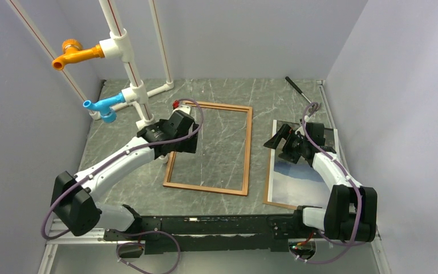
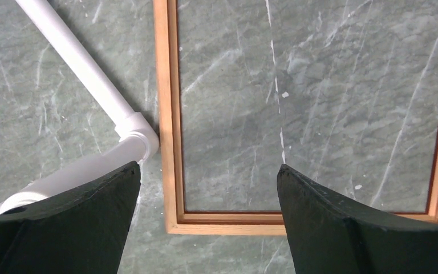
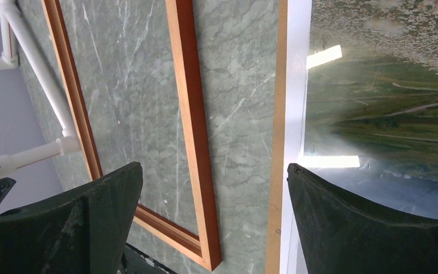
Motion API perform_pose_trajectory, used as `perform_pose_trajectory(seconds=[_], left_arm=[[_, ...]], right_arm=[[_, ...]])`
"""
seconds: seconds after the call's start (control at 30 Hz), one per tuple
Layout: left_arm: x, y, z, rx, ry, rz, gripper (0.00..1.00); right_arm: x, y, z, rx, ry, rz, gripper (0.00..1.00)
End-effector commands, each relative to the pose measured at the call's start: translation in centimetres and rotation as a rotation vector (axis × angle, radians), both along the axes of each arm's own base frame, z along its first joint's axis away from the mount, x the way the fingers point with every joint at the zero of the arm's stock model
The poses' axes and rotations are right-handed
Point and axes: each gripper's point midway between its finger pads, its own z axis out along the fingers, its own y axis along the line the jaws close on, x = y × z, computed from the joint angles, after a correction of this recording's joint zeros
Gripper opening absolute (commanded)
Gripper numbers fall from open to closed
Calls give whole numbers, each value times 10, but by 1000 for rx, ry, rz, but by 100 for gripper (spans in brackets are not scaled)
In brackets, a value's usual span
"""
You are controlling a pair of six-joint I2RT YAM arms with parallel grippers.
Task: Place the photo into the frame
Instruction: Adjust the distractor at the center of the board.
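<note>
The reddish-brown wooden frame (image 1: 247, 149) lies flat and empty in the middle of the marble table. My left gripper (image 1: 183, 138) hovers open over its left rail; the left wrist view shows the frame's corner (image 2: 171, 221) below the open, empty gripper (image 2: 208, 168). The photo (image 1: 299, 180) lies picture side up to the right of the frame, on a brown backing panel (image 3: 278, 114). My right gripper (image 1: 278, 138) hangs open above the photo's left edge. In the right wrist view the gripper (image 3: 214, 165) is empty, with the frame's rail (image 3: 194, 131) at left and the photo (image 3: 376, 97) at right.
A white pipe stand (image 1: 134, 91) with an orange fitting (image 1: 74, 54) and a blue fitting (image 1: 102, 105) rises at the back left, its base pipe (image 2: 91, 85) close to the frame. A black tool (image 1: 298, 88) lies at the back right. Grey walls enclose three sides.
</note>
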Motion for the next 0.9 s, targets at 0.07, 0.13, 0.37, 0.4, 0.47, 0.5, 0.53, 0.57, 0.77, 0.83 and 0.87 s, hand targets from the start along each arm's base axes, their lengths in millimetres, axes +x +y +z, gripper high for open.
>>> perform_pose_trajectory(seconds=[0.07, 0.13, 0.37, 0.4, 0.47, 0.5, 0.53, 0.57, 0.77, 0.83, 0.87], left_arm=[[-6, 30, 5, -3, -21, 36, 93], [-7, 40, 5, 6, -17, 59, 94], [-14, 65, 5, 36, -15, 102, 94], [-15, 68, 5, 40, -14, 106, 94], [-19, 74, 3, 48, -7, 110, 94], [-22, 77, 1, 55, -2, 113, 95], [-24, 81, -3, 64, 5, 119, 95], [-25, 84, -3, 66, 7, 124, 95], [-35, 108, -16, 93, 59, 177, 96], [-36, 115, -17, 91, 61, 198, 96], [-36, 120, -18, 87, 62, 213, 97]], right_arm=[[5, 3, 2, 19, -32, 10, 100], [5, 3, 1, 21, -27, 11, 100], [3, 4, -4, 26, -19, 12, 100], [2, 4, -4, 29, -17, 13, 100], [2, 4, -5, 29, -14, 11, 100], [2, 4, -6, 28, -14, 13, 100], [2, 4, -6, 29, -14, 14, 100], [2, 4, -7, 28, -11, 14, 100], [2, 5, -10, 38, -7, 13, 100], [1, 6, -10, 44, -3, 16, 100], [1, 7, -10, 45, -2, 17, 100]])
